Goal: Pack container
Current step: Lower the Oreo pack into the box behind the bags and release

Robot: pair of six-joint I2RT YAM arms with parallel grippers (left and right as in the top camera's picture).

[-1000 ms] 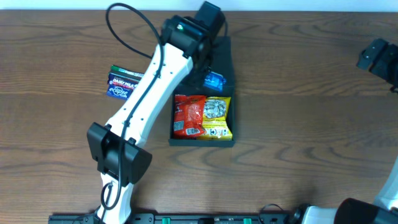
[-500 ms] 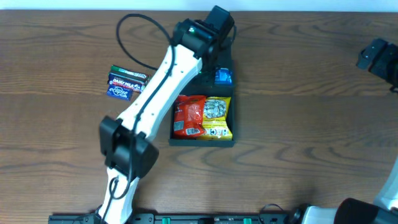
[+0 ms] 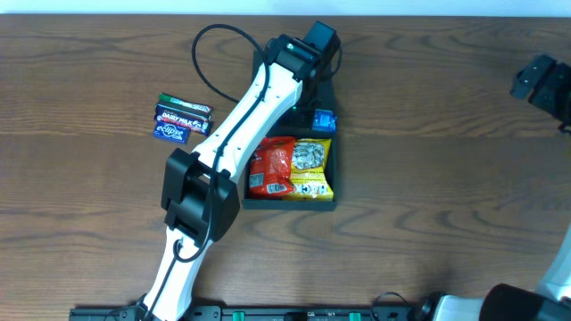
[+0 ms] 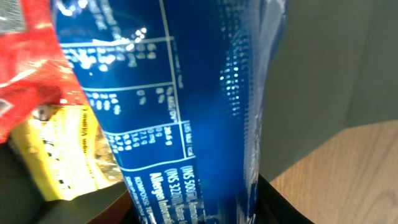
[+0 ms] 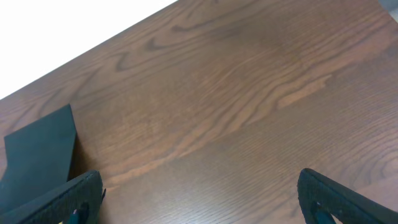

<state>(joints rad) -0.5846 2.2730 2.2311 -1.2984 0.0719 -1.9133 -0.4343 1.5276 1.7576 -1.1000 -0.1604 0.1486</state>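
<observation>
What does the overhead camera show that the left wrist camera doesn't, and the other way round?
Overhead only: the Dairy Milk bar lying on the table to the left of the container, and the whole left arm. Left wrist only: the white printed panel on the blue packet, seen close up. Both: the blue packet, the red packet and the yellow packet.

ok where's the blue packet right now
Near the top centre of the overhead view, the blue packet hangs in the left gripper over the far end of the box, just beyond the red packet and yellow packet.
</observation>
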